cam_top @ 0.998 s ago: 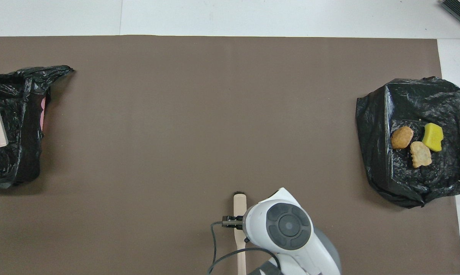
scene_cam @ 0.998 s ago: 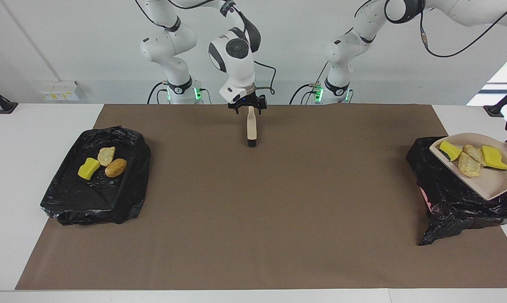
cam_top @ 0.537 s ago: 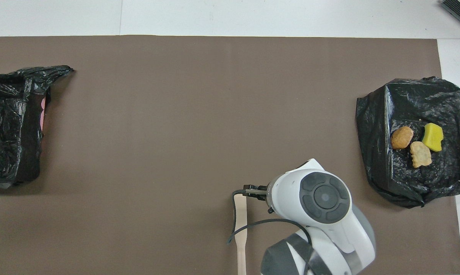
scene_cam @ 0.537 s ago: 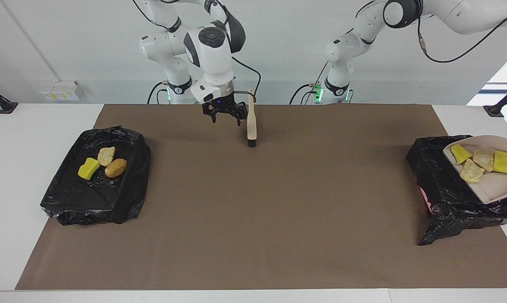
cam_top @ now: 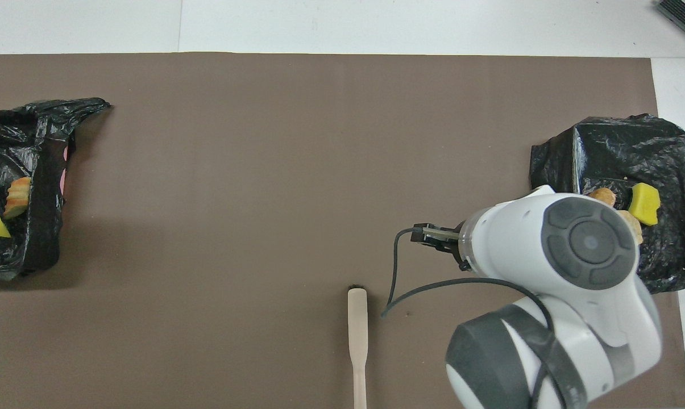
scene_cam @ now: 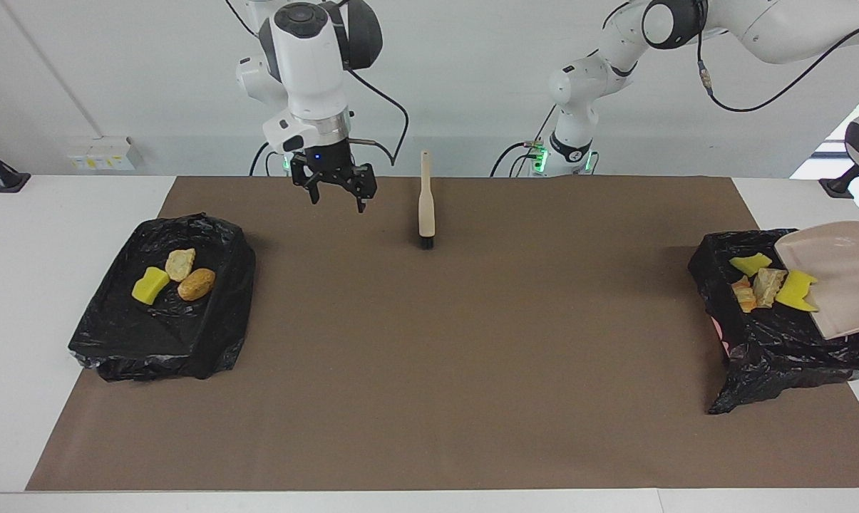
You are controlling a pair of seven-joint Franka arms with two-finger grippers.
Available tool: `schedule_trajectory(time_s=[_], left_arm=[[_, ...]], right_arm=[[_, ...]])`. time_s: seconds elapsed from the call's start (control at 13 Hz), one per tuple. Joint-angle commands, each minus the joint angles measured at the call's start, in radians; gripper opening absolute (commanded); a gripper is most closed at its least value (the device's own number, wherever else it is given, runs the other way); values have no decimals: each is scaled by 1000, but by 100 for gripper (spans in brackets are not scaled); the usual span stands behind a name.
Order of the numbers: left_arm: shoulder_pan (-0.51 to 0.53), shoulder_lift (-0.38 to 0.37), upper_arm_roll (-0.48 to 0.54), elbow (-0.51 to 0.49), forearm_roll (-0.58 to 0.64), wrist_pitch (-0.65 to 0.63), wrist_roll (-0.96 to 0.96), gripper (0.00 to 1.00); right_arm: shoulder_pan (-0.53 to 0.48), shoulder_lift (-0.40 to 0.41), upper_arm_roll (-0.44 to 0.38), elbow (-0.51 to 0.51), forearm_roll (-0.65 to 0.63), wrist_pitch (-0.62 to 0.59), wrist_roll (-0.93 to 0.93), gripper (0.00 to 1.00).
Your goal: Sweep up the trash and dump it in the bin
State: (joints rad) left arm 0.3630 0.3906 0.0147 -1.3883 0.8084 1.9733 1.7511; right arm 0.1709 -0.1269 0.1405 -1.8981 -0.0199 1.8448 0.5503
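Note:
A beige dustpan point(scene_cam: 842, 285) hangs steeply tilted over the black-lined bin point(scene_cam: 757, 342) at the left arm's end of the table. Its handle and my left gripper lie past the picture's edge. Several pieces of trash point(scene_cam: 760, 283), yellow sponge and beige chunks, lie in that bin point(cam_top: 41, 227) just under the pan's lip; the overhead view shows the trash point(cam_top: 17, 196) too. My right gripper point(scene_cam: 338, 196) hangs open and empty over the mat between the brush point(scene_cam: 426, 210) and the other bin point(scene_cam: 208, 342). In the overhead view the right gripper point(cam_top: 430, 234) is partly under its wrist.
The bin point(cam_top: 615, 147) at the right arm's end holds three scraps: a yellow sponge piece point(cam_top: 644, 203), a beige chunk and a brown lump point(scene_cam: 196, 283). The brush point(cam_top: 357, 335) lies flat on the brown mat point(scene_cam: 472, 356), near the robots, bristles pointing away from them.
My right gripper has left the brush, rising and moving toward the right arm's end. The dustpan has tipped further and the trash has slid off it into the bin.

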Motion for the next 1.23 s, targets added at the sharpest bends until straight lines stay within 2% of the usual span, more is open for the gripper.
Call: schedule_trajectory(time_s=[0.0, 0.23, 0.46, 0.77, 0.92, 1.15], left_arm=[[-12, -27, 11, 5, 66, 4, -18, 0], [-12, -73, 4, 8, 55, -2, -18, 0], [-13, -90, -1, 6, -96, -2, -21, 0], [-71, -90, -4, -17, -311, -40, -36, 0], [-120, -87, -4, -40, -374, -65, -70, 0], [-206, -88, -4, -89, -440, -90, -218, 0]], right_arm=[[-89, 6, 11, 85, -18, -77, -140, 100], [-149, 4, 11, 120, -14, -117, -205, 100], [-166, 7, 10, 172, -15, -179, -208, 100], [-166, 4, -70, 266, 0, -298, -298, 100], [-166, 4, -99, 307, 3, -357, -338, 100], [-130, -5, -197, 317, 0, -392, -424, 100]])
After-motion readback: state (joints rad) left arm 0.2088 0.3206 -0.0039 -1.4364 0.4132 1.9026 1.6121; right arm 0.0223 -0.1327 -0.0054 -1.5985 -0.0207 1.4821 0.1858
